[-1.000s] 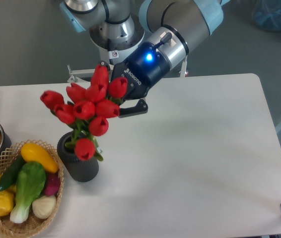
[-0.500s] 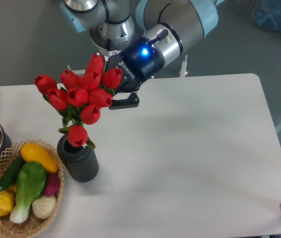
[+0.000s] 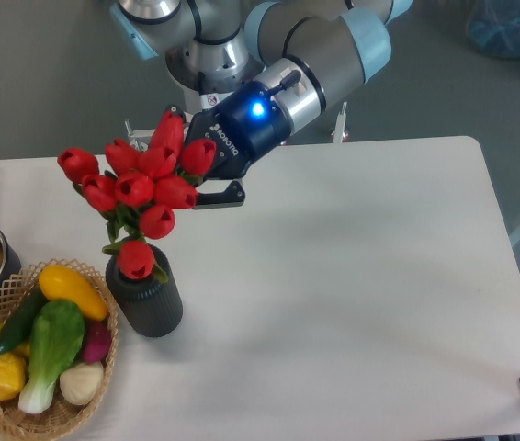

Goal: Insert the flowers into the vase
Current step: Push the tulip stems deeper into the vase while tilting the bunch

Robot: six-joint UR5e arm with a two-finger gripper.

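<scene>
I see my claw (image 3: 207, 188) behind the flowers (image 3: 136, 188); whether it grips them I cannot tell. Their stems tilt down-right into the vase (image 3: 145, 299) on the desk (image 3: 352, 276), directly below the blooms.

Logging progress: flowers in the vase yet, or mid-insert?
Mid-insert. Done: the flowers sit over the vase, lowest bloom at its mouth. In hand: the gripper is at the bunch, its grip hidden by blooms. Left: seat the stems, release, retreat.
</scene>
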